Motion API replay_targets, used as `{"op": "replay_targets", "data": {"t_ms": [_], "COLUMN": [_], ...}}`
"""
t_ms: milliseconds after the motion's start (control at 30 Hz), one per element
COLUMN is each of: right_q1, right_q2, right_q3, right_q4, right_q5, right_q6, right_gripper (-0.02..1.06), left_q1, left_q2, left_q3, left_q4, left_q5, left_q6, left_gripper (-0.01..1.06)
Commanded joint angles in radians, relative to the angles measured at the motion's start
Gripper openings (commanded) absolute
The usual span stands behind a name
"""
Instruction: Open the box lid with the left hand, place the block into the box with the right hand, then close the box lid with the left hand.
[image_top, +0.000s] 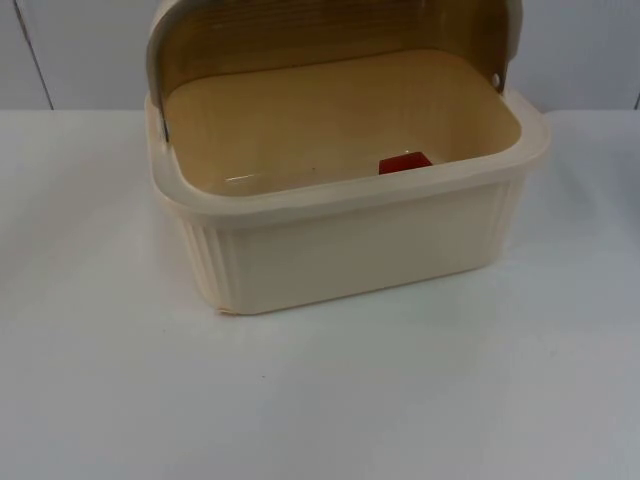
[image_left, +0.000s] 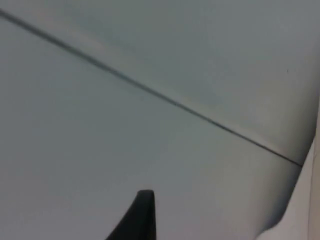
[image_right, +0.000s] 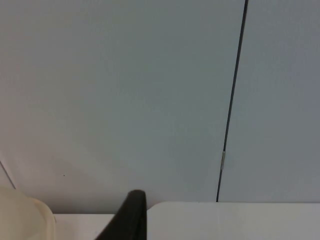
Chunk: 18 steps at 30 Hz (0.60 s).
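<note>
A cream ribbed box (image_top: 350, 250) stands on the white table, at the middle of the top view. Its cream opaque lid (image_top: 330, 35) is swung up and back, so the box is open. A red block (image_top: 405, 162) lies on the box floor, close behind the front wall and right of centre, partly hidden by the rim. My left gripper (image_left: 145, 212) is held up facing the grey wall, away from the box. My right gripper (image_right: 132, 212) also faces the wall, above the table's far edge, with a cream corner of the box (image_right: 25, 220) beside it.
The white table (image_top: 320, 400) stretches wide in front of the box and on both sides. The grey partition wall (image_right: 125, 100) with a dark vertical seam (image_right: 232, 100) rises right behind the box.
</note>
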Motion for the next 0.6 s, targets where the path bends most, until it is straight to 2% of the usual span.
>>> {"op": "replay_targets", "data": {"t_ms": [0, 133, 200, 233, 267, 300, 333, 400, 433, 467, 500, 533, 567], "right_q1": [-0.004, -0.004, -0.004, -0.004, -0.004, -0.004, -0.004, -0.004, -0.004, -0.004, -0.004, -0.004, -0.004], "right_q2": [-0.007, -0.007, -0.007, -0.007, -0.007, -0.007, -0.007, -0.007, -0.007, -0.007, -0.007, -0.007, -0.007], "right_q3": [0.0, 0.0, 0.0, 0.0, 0.0, 0.0, 0.0, 0.0, 0.0, 0.0, 0.0, 0.0, 0.0], "right_q4": [-0.005, -0.005, -0.005, -0.005, -0.005, -0.005, -0.005, -0.005, -0.005, -0.005, -0.005, -0.005, -0.005], "right_q5": [-0.015, -0.017, -0.019, -0.021, -0.021, -0.021, -0.021, -0.021, -0.021, -0.021, -0.021, -0.021, -0.021], "right_q6": [0.003, 0.003, 0.003, 0.003, 0.003, 0.003, 0.003, 0.003, 0.003, 0.003, 0.003, 0.003, 0.003], "right_gripper": [1.05, 1.05, 1.05, 1.05, 1.05, 1.05, 1.05, 1.05, 1.05, 1.05, 1.05, 1.05, 1.05], "left_q1": [-0.018, -0.03, -0.034, -0.034, -0.037, -0.041, -0.041, -0.041, -0.041, -0.041, -0.041, -0.041, -0.041], "left_q2": [0.006, 0.015, 0.018, 0.019, 0.019, 0.019, 0.019, 0.019, 0.019, 0.019, 0.019, 0.019, 0.019], "left_q3": [-0.007, -0.007, -0.007, -0.007, -0.007, -0.007, -0.007, -0.007, -0.007, -0.007, -0.007, -0.007, -0.007], "left_q4": [-0.001, -0.006, -0.006, -0.008, -0.016, -0.025, -0.025, -0.061, -0.07, -0.077, -0.077, -0.088, -0.096], "left_q5": [-0.031, -0.017, -0.009, -0.001, 0.015, 0.03, 0.03, 0.041, 0.041, 0.038, 0.038, 0.034, 0.026], "left_q6": [0.034, 0.052, 0.052, 0.052, 0.052, 0.052, 0.052, 0.052, 0.052, 0.052, 0.052, 0.052, 0.052], "left_gripper": [1.05, 1.04, 1.01, 0.96, 0.88, 0.75, 0.75, 0.46, 0.35, 0.16, 0.16, 0.05, 0.0]}}
